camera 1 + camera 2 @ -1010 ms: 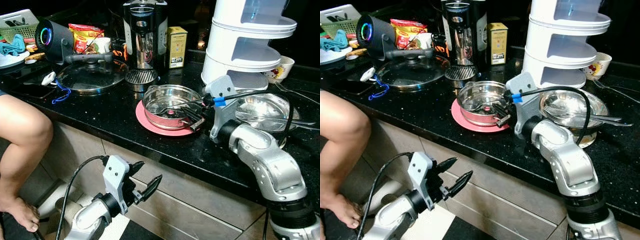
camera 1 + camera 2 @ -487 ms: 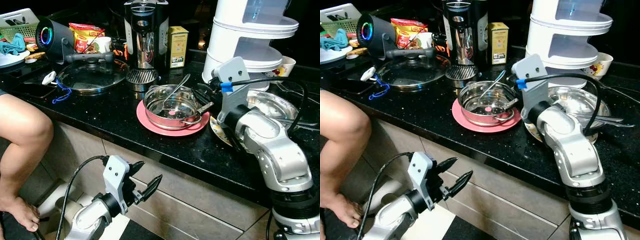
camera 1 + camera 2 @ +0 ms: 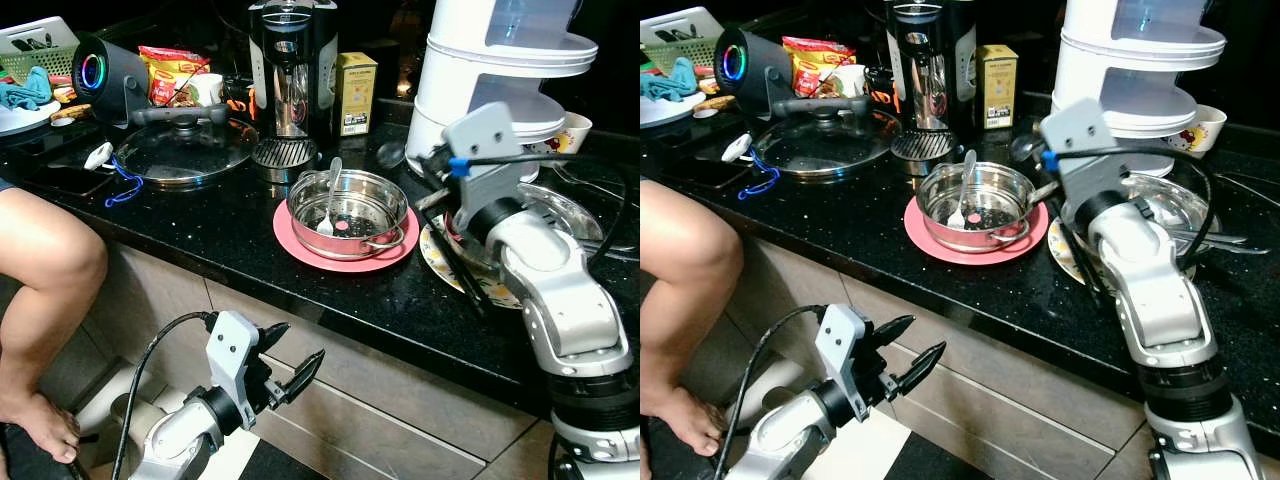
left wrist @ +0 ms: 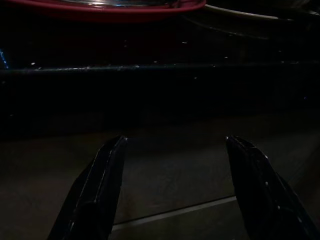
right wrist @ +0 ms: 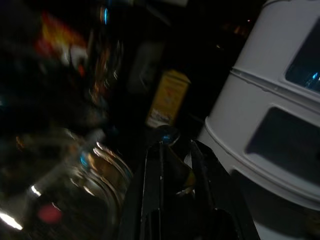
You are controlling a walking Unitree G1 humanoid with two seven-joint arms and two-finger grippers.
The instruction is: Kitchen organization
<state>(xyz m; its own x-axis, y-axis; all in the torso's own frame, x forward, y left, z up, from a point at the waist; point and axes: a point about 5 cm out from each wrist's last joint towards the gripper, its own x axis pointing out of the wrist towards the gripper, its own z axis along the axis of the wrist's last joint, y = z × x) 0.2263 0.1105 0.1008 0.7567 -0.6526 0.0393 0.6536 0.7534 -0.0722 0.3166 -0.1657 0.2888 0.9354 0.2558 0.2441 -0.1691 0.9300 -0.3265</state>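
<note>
On the black counter, left eye view: steel pot (image 3: pixel 340 240), round, shiny, with two side handles. Stands on a pink plate (image 3: pixel 300 245) near the counter's front edge. Holds a pale fork (image 3: pixel 329 196), tines down on the pot's floor, handle leaning on the far rim.

Just right of the pot: right gripper (image 3: pixel 418 168), raised above the counter beside the foot of a white tiered stand (image 3: pixel 500 80). Carries a metal utensil (image 3: pixel 392 152) whose round end pokes out past the fingertips. Below the arm: patterned plate (image 3: pixel 440 262) and steel bowl (image 3: pixel 565 205).

Behind the pot: coffee machine (image 3: pixel 290 70), yellow box (image 3: pixel 355 95), glass lid (image 3: pixel 183 150). At the left edge: a person's bare leg (image 3: pixel 40 270).

Below the counter edge, before the cabinet fronts: left gripper (image 3: pixel 300 340), idle, fingers spread.

Right eye view: same scene; utensil's round end sits clear of the pot's far rim.

Left wrist view, very dark: two black fingers (image 4: pixel 97 190) wide apart with nothing between; counter edge beyond, with the pink plate's rim above it.

Right wrist view, dim and blurred: gives the close look at the grip. Fingers (image 5: pixel 150 180) drawn together, clamped on the utensil's shaft, its round shiny end at their tips. White stand close alongside, yellow box beyond.
</note>
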